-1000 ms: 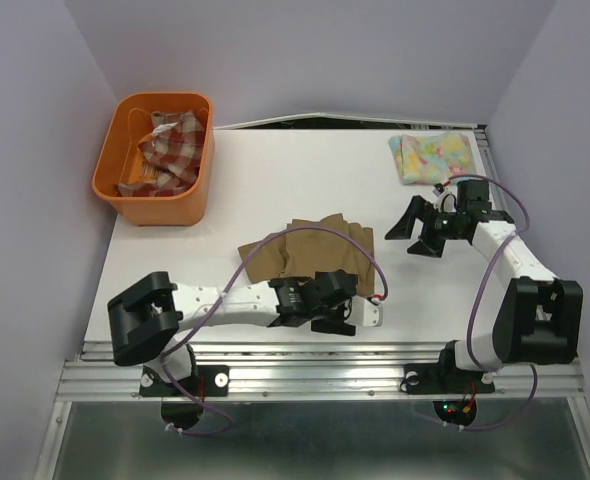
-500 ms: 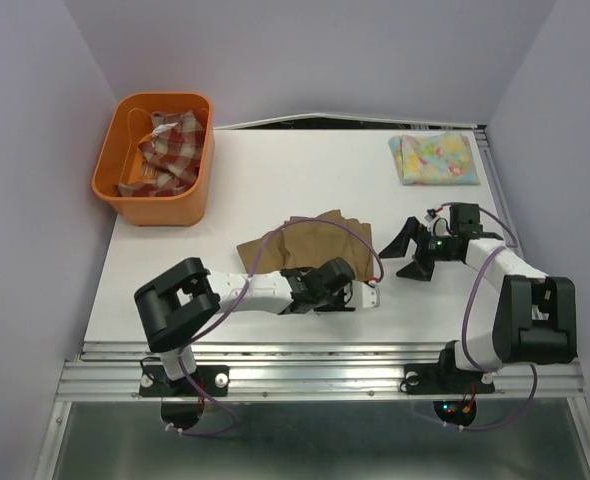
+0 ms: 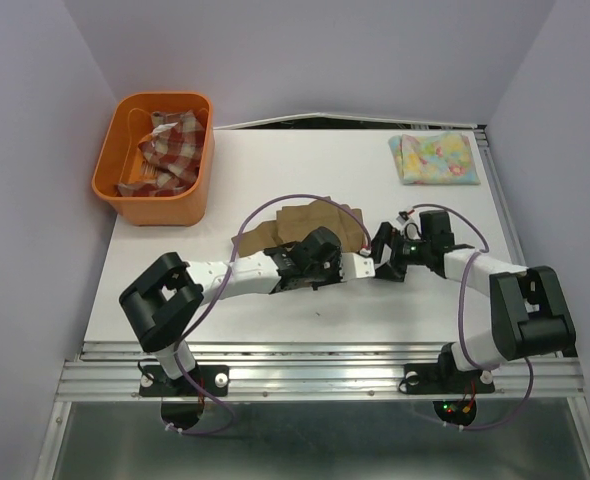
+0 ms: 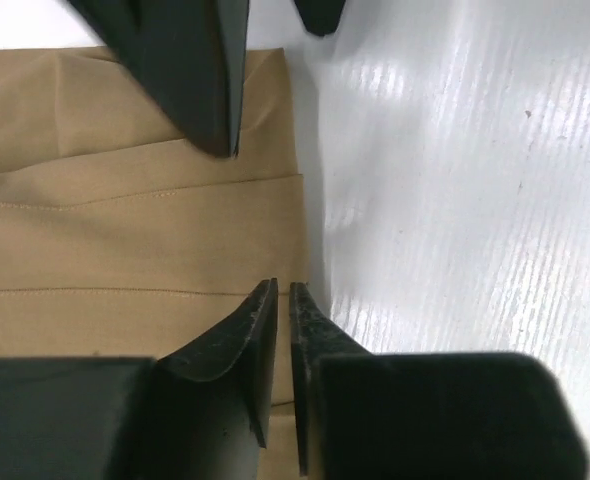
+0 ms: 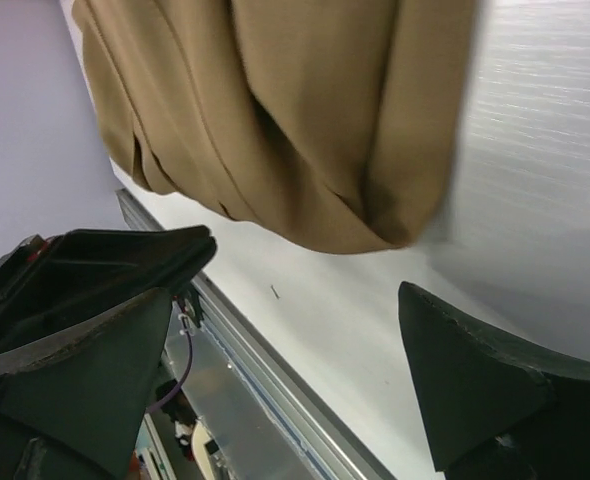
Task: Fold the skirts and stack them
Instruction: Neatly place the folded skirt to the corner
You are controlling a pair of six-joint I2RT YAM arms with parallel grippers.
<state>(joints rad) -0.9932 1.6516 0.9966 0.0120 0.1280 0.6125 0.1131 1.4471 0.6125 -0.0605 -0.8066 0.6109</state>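
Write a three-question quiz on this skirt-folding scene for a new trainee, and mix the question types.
1. True or false: the right fingers stand open near the tan skirt.
2. Fill in: the plaid skirt lies in the orange ____.
3. Which skirt lies folded at the far right of the table? A tan skirt, B plaid skirt, C floral skirt.
Key: 1 true; 2 basket; 3 C.
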